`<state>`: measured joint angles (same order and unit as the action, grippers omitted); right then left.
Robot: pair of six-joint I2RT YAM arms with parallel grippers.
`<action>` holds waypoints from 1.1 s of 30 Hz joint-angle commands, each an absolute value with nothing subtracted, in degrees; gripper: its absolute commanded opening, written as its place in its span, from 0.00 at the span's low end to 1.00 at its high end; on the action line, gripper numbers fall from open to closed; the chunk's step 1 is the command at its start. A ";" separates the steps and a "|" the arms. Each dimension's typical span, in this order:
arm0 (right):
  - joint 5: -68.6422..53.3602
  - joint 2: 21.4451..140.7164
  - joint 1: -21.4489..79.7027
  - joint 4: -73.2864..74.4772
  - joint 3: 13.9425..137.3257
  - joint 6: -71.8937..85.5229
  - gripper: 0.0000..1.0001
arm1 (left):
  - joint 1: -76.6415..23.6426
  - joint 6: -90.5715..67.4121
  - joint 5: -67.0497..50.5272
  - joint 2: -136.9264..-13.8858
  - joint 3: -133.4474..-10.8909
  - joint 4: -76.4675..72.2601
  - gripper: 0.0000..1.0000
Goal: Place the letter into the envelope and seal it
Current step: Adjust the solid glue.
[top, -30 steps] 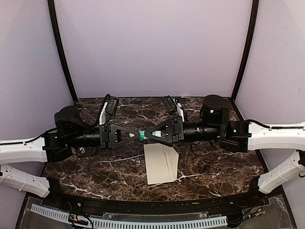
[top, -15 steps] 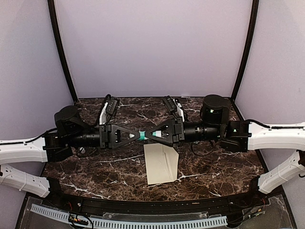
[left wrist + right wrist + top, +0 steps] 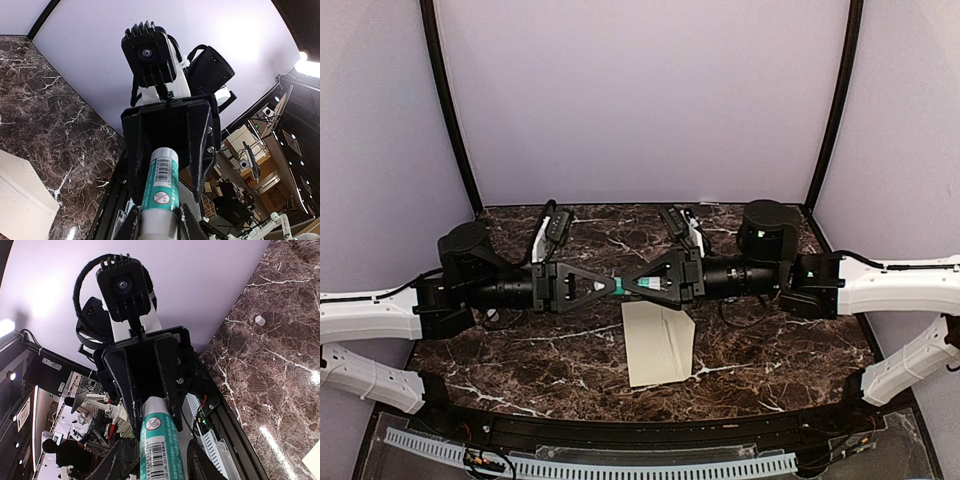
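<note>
Item: envelope (image 3: 658, 343), cream paper, with slanting flap lines. It is laid flat on the bench (image 3: 520, 360), a little right of the middle and towards the near edge. No separate letter is seen; whether it is already inside cannot be told.

Handling, as judged: light, thin and limp. It is easily creased and likely to slide on the polished stone. It is best pinned flat and taken by the flap or a free edge.

Item: glue stick (image 3: 618, 285), a green-and-white tube, judged rigid and smooth. It is held level above the bench middle, clear of the envelope. The left gripper (image 3: 605, 287) is clenched on one end and the right gripper (image 3: 638, 283) is part open around the other.
</note>
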<state>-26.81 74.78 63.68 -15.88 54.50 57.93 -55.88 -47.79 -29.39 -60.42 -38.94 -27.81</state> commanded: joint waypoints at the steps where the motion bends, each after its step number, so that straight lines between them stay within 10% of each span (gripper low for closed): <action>1: -27.89 75.70 63.40 -18.44 56.00 58.00 0.39 | -55.73 -47.93 -30.10 -60.86 -38.74 -30.41 0.06; 21: -28.30 76.41 63.52 -20.17 56.48 58.17 0.21 | -55.74 -48.17 -29.94 -61.73 -38.65 -30.93 0.07; 33: -17.74 68.98 62.33 -7.04 53.45 54.38 0.13 | -55.56 -48.02 -18.53 -57.14 -38.78 -20.25 0.63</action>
<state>-23.16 72.44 63.13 -12.67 54.43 56.95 -55.72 -48.36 -24.84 -60.64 -38.85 -25.74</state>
